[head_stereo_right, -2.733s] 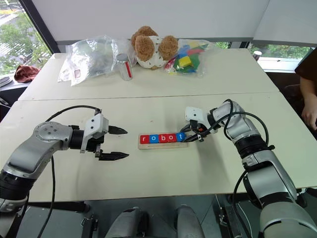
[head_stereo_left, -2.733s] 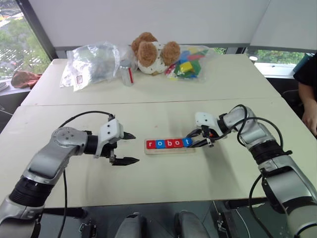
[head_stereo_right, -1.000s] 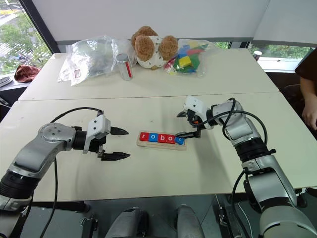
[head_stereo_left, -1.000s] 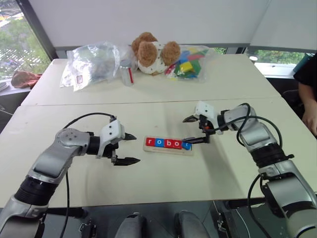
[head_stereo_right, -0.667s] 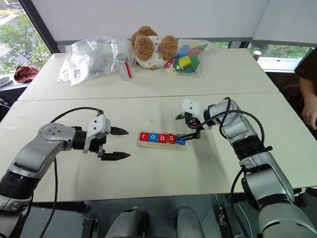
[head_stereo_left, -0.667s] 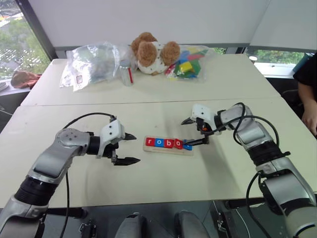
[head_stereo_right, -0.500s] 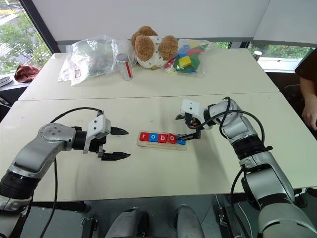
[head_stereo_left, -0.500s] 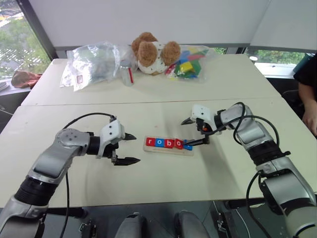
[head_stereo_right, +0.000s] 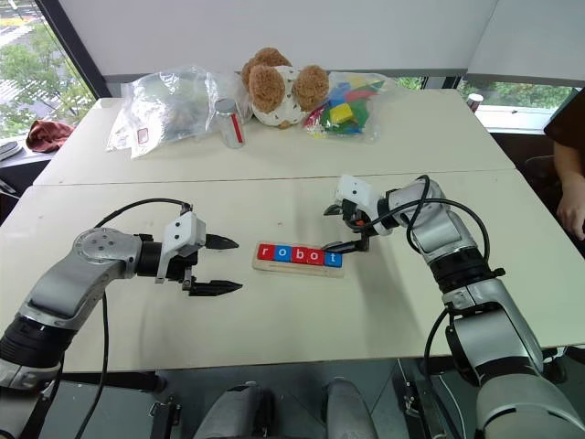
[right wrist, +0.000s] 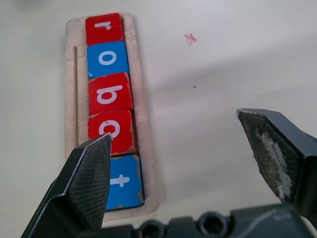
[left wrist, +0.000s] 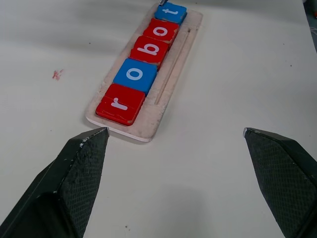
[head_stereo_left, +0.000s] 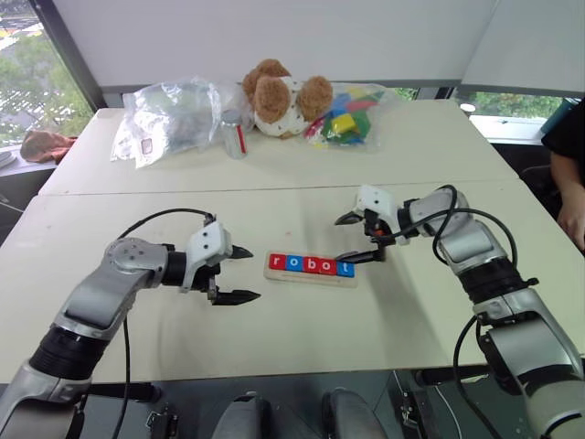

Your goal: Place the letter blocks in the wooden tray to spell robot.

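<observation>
- I see the wooden tray [head_stereo_left: 312, 269] lying on the near surface [head_stereo_left: 302, 329], between my two hands; all five letter blocks [head_stereo_left: 312, 264] sit in it in a row, touching one another
- From my left to my right they read r, o, b, o, t; the r block [left wrist: 120, 103] is red, the first o block [left wrist: 135, 75] blue, the b block [left wrist: 149, 50] red, the second o block [left wrist: 161, 30] red, the t block [left wrist: 170, 12] blue
- The tiles fill the far strip of the tray; the thin groove runs along the near strip, bare
- My left hand [head_stereo_left: 239, 273] hangs just left of the tray's r end, fingers spread wide with nothing between them; it points along the row and is clear of the tray
- My right hand [head_stereo_left: 355, 238] is at the t end, also spread wide and holding nothing; its lower finger [head_stereo_left: 355, 256] is very near the t block, but I cannot tell whether it touches
- On the far surface [head_stereo_left: 274, 155] I see a teddy bear [head_stereo_left: 279, 96], a crumpled clear plastic bag [head_stereo_left: 169, 114], a small bottle [head_stereo_left: 235, 133] and a bag of coloured blocks [head_stereo_left: 347, 114], all well apart from the tray
- A person's hand [head_stereo_left: 573, 215] shows at the right edge
</observation>
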You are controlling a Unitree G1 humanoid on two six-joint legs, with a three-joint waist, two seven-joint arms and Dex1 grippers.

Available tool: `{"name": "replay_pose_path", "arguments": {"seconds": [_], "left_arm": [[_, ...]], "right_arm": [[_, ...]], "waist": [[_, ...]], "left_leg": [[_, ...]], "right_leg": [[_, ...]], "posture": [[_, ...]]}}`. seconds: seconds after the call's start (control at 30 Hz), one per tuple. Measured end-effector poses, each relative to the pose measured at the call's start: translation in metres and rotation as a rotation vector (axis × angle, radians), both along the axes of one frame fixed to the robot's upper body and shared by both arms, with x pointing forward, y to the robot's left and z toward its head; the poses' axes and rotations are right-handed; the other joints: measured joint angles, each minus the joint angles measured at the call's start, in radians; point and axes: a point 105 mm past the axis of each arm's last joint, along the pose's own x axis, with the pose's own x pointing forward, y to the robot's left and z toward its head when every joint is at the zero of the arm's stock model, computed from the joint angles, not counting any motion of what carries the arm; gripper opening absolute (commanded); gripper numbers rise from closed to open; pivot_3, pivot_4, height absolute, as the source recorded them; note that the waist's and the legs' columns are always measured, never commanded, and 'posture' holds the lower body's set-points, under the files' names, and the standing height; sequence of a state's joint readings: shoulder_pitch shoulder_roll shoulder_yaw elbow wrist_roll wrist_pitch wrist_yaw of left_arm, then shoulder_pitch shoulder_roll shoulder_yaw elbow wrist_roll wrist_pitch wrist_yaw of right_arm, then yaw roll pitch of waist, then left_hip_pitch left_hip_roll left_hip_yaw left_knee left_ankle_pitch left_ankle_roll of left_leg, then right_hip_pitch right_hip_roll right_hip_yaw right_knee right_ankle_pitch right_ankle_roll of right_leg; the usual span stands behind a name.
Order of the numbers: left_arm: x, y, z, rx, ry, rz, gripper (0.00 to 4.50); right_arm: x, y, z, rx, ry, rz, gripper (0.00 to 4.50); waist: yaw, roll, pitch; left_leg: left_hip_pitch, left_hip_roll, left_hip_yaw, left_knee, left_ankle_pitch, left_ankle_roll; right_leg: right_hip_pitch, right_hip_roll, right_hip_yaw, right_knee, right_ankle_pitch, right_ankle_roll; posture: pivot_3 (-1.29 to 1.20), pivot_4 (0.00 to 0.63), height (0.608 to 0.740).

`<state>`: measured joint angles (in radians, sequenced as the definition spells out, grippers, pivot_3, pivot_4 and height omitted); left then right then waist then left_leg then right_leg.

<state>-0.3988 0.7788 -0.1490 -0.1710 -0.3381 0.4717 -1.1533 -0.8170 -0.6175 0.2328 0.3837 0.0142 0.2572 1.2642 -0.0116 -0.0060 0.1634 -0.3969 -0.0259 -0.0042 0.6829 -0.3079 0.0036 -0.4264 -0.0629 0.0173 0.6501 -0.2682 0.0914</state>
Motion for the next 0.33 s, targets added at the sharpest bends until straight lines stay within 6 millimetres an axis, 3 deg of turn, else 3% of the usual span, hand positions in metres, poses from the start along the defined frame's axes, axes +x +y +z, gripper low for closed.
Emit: {"name": "replay_pose_path", "arguments": {"seconds": [0.13, 0.23, 0.33], "left_arm": [[-0.006, 0.008, 0.010, -0.091, 0.029, 0.053, 4.50], [-0.013, 0.032, 0.007, -0.100, 0.086, 0.148, 4.50], [-0.020, 0.047, -0.001, -0.104, 0.126, 0.208, 4.50]], "right_arm": [[-0.025, -0.038, 0.015, 0.159, 0.101, -0.144, 4.40], [-0.062, -0.069, 0.004, 0.177, 0.241, -0.245, 4.40], [-0.093, -0.078, -0.011, 0.166, 0.335, -0.295, 4.40]], "waist": [[0.011, 0.000, 0.000], [0.015, 0.000, 0.000], [0.013, 0.000, 0.000]], "left_leg": [[-0.004, 0.000, -0.003, 0.000, 0.000, 0.000], [-0.006, 0.000, -0.002, 0.000, -0.003, 0.004], [-0.004, 0.000, -0.002, 0.000, -0.003, 0.005]], "right_leg": [[-0.002, -0.001, -0.001, 0.000, 0.000, 0.000], [-0.003, -0.001, -0.001, -0.001, 0.000, 0.000], [-0.003, -0.001, 0.000, -0.001, 0.000, 0.000]], "posture": [[0.00, 0.150, 0.740], [0.00, 0.150, 0.740], [0.00, 0.150, 0.740]]}}
